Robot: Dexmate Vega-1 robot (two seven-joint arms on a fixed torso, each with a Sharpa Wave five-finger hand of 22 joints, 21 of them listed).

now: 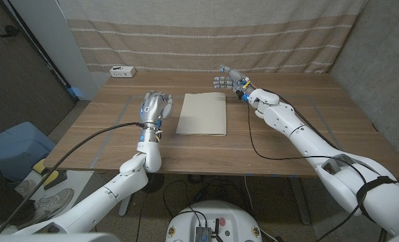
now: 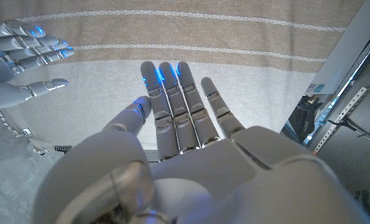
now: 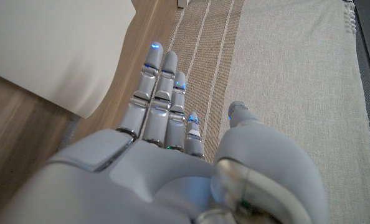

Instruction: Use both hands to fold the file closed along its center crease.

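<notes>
While the beige file (image 1: 202, 114) lies flat on the wooden table (image 1: 105, 141), about midway between the two arms in the head view, neither hand touches it. It looks folded shut already, though from this height I cannot tell that for certain. In that view the left hand (image 1: 155, 107) stands just left of the file, apart from its left edge, fingers together and extended, holding nothing. The right hand (image 1: 230, 79) hovers near the file's far right corner, just beyond it toward the striped curtain (image 1: 206, 40), fingers loosely spread and empty. A small white box (image 1: 122, 70) sits at the far left of the table, well apart from everything else.

From the left wrist view, the left hand (image 2: 185, 155) shows its palm, the fingers (image 2: 172, 99) straight and close side by side, the thumb out to one side, with nothing held. Beyond it hangs the striped curtain (image 2: 235, 37), and the right hand (image 2: 23, 56) shows at the edge, its fingers stretched and empty.

From the right wrist view, the right hand (image 3: 172, 162) again has straight fingers (image 3: 163, 93) with small gaps between them, gripping nothing. A rounded corner of the file (image 3: 54, 50) lies on the table (image 3: 17, 149) just beside the fingers, apart from them, with the curtain (image 3: 284, 62) beyond.
</notes>
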